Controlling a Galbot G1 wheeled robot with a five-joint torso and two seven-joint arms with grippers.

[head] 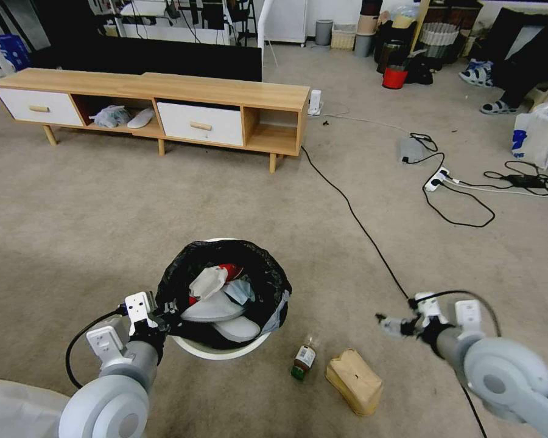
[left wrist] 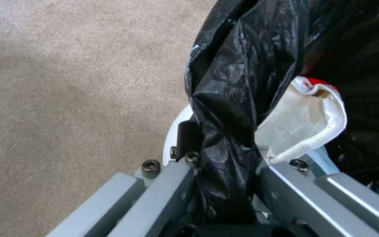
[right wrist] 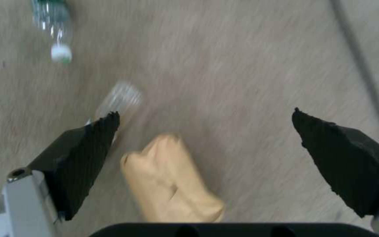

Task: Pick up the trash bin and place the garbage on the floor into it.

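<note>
Bin part-filled; floor litter remains.
Left tool (left wrist: 224, 171) clamps trash bin (head: 222, 350) rim; right tool (right wrist: 207, 144) gapes empty above tan box (head: 354, 381); bottle (head: 303, 359) beside.

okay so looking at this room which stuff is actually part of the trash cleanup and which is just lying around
Part of the job:
trash bin, its rim clamped by the left gripper
tan box on the floor
small bottle on the floor
right gripper, open above the tan box

Just lying about:
wooden cabinet
black cable
red bucket
white shopping bag
</note>
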